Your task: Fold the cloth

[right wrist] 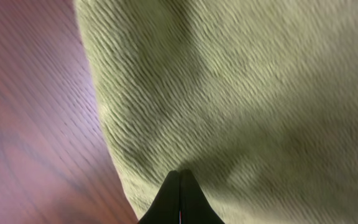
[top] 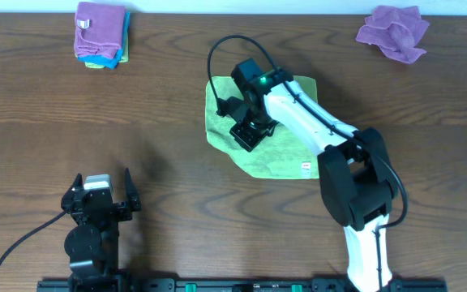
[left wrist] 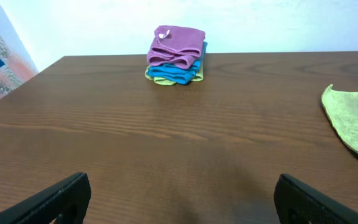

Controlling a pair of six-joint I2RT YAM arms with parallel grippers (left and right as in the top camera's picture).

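Right end effector [right wrist: 180, 180], fingertips together, partly hides green cloth [top: 270, 158].

right jaws together (left jaws apart)

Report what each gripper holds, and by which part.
Right gripper is shut on the light green ribbed cloth, pinching it close to one edge. Left gripper is open, holding nothing.

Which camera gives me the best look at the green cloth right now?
Overhead: the green cloth shows its whole outline, though the right arm covers the middle. Left wrist catches only one corner at frame right; right wrist shows just close-up weave where the right gripper pinches it.
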